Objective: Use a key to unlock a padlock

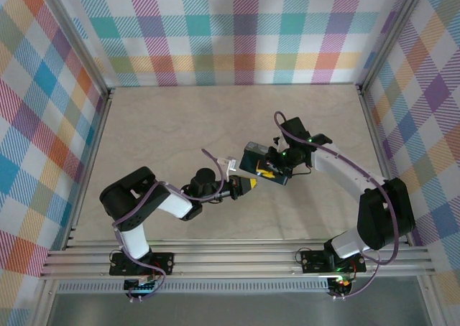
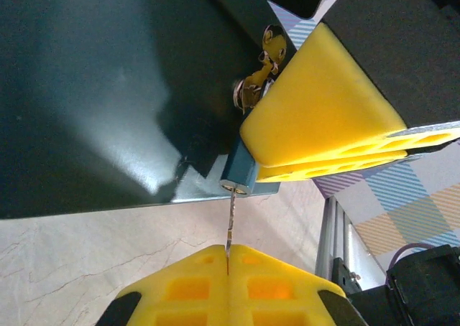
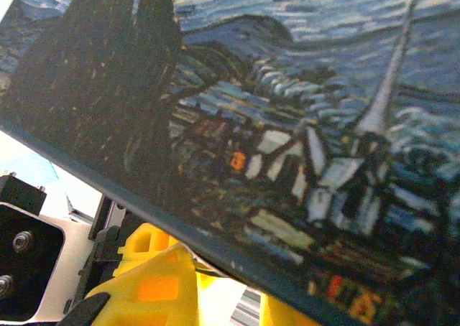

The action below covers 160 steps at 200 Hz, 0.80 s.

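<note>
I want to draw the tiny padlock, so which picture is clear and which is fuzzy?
Left wrist view: padlock and key fairly sharp, a pale sheen on the dark tin. Right wrist view: the tin's painted side sits so close it looks blurry. Top view: evenly lit, but the padlock is too small to make out.

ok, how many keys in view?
1. The key is pinched in the shut left gripper, blade tip at the keyway end of the blue padlock. Others could be hidden behind the tin.
</note>
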Each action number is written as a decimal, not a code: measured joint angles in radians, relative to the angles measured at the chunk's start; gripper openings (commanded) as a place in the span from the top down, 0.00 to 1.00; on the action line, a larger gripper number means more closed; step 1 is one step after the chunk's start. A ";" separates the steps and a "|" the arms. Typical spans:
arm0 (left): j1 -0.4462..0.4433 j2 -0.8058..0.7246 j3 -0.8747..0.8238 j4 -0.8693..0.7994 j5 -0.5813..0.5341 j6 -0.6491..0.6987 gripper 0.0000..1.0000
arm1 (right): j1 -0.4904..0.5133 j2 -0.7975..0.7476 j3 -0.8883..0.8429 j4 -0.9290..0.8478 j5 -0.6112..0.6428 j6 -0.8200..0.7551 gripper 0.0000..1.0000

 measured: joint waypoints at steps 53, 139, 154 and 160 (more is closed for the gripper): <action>-0.031 -0.097 0.000 -0.138 -0.090 0.144 1.00 | 0.001 0.000 0.014 -0.019 -0.004 0.000 1.00; -0.045 -0.148 0.000 -0.217 -0.139 0.261 1.00 | 0.003 0.000 0.021 -0.041 -0.008 0.000 1.00; -0.044 -0.145 0.000 -0.209 -0.127 0.232 1.00 | 0.003 0.000 0.021 -0.041 -0.008 0.000 1.00; -0.041 -0.135 0.000 -0.194 -0.118 0.211 1.00 | 0.003 0.000 0.021 -0.040 -0.008 0.000 1.00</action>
